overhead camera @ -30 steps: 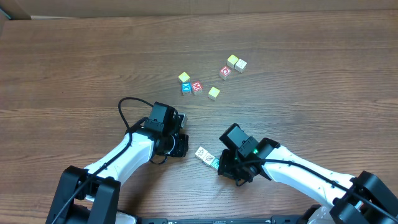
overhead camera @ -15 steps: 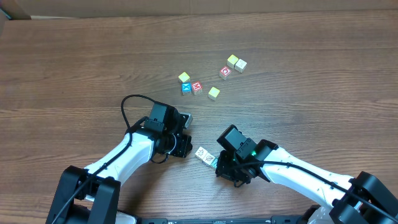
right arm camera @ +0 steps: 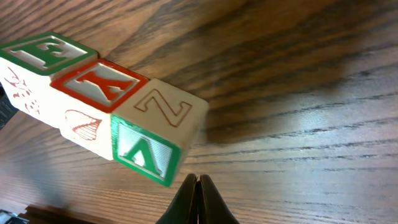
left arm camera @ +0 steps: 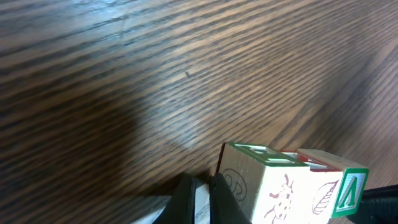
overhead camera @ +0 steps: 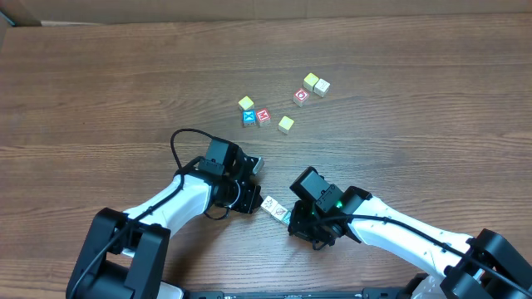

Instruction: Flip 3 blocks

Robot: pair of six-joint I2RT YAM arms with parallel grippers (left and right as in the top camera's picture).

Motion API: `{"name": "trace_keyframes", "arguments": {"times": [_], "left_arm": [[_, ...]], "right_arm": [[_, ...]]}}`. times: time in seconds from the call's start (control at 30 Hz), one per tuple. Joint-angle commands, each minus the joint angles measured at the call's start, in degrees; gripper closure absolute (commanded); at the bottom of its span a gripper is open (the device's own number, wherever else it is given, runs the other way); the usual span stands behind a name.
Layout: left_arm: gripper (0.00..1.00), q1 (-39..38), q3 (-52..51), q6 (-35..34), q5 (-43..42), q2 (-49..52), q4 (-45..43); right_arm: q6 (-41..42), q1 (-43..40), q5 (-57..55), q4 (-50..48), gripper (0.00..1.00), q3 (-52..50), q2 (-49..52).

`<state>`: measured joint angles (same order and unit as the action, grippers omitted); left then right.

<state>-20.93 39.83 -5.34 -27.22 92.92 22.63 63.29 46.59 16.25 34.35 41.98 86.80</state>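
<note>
Likely step: lining up on the row of three blocks [overhead camera: 275,209] on the table [overhead camera: 125,83] | left jaws and right jaws closed, empty, flanking it | Next: probably tip one block over

Three small wooden cubes [overhead camera: 277,210] lie flat in one straight row with their sides touching, low centre in the overhead view, the row running diagonally.

- First end cube [right arm camera: 43,51]: green-framed "E" on top, ladybug drawing on the side.
- Middle cube [right arm camera: 102,84]: red-framed letter on top, red line drawing on the side.
- Other end cube [right arm camera: 165,106]: outlined "Z" on top, green "V" side face.
</note>
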Motion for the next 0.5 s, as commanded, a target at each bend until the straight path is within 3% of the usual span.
{"name": "trace_keyframes", "arguments": {"times": [0.0,0.2,0.47], "left_arm": [[0.96,-0.5,-0.2,1.0,-0.1,1.5,-0.4],[0.96,-0.5,-0.2,1.1,-0.1,1.5,-0.4],[0.96,-0.5,-0.2,1.1,-0.1,1.5,-0.3]], "right_arm": [[5.0,0.3,-2.1,1.2,0.96,0.0,0.3],[9.4,0.3,-3.9,1.2,0.96,0.0,0.3],[9.4,0.3,-5.7,-1.2,0.96,0.0,0.3]]}}
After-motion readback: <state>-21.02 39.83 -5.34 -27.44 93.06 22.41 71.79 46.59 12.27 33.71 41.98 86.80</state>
